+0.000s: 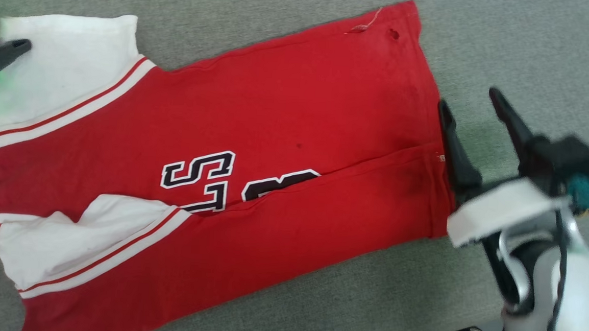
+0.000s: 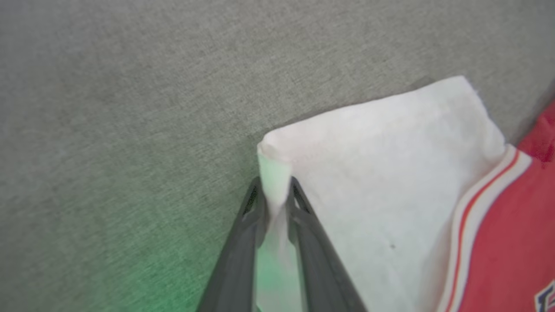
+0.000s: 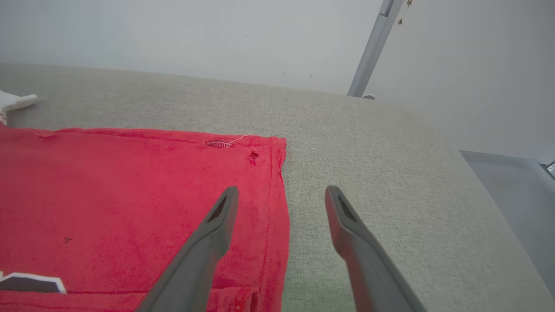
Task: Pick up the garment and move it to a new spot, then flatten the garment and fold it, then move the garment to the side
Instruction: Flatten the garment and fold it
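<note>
One garment, one left pincer, one right pincer

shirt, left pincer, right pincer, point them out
shirt (image 1: 277,108), head view, on the middle of its red body
left pincer (image 2: 276,184), left wrist view, between the tips, shut on white cloth
right pincer (image 3: 282,190), right wrist view, gap between its spread tips

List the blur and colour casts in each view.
Head view: the right gripper is motion-smeared, with a green tint at the left edge. Left wrist view: soft focus, green glow on the grey surface. Right wrist view: sharp, evenly lit shirt.
</note>
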Controlling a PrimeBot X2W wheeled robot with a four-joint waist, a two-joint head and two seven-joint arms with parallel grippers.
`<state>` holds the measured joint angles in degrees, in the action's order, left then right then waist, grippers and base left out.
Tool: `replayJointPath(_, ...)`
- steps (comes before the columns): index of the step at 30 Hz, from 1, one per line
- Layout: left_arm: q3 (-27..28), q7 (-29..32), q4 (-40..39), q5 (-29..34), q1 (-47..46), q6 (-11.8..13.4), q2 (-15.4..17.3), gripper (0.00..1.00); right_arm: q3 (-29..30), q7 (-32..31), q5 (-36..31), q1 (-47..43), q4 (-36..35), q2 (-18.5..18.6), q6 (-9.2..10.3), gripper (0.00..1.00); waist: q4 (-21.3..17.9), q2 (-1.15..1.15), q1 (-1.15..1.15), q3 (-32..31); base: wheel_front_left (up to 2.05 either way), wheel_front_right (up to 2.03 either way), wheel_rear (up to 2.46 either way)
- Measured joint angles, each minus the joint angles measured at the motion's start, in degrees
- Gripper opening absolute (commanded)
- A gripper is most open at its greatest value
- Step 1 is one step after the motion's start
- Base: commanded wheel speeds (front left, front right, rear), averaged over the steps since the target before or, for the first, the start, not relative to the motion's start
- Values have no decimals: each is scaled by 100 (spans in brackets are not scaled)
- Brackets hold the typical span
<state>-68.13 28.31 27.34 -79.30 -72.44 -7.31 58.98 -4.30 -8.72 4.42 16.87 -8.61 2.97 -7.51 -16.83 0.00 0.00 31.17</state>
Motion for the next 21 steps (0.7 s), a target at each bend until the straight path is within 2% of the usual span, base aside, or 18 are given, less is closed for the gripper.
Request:
replayJointPath(4, -77, -108, -160, 5, -41, -1, -101, 0, 4, -957, -26, 667, 259, 105, -1, 100, 117, 0, 0, 24, 0, 0, 0)
replayJointPath(8, -151, -256, -258, 14, -109, -1, -270, 0, 8, -1992, 153, 1507, 753, 533, -1, 100, 291, 0, 0, 69, 0, 0, 0)
replayJointPath(11, -188, -346, -346, 15, -164, -1, -412, 0, 115, -2641, 411, 2117, 1169, 641, -1, 100, 447, 0, 0, 132, 0, 0, 0)
replayJointPath(16, -249, -450, -408, 14, -343, -20, -580, 0, 303, -3546, 569, 2926, 1861, 755, 0, 100, 705, 0, 0, 269, 0, 0, 0)
replayJointPath(21, -294, -584, -497, 5, -438, -20, -694, 0, 218, -4166, 557, 3255, 2261, 770, -1, 100, 917, 0, 0, 387, 0, 0, 0)
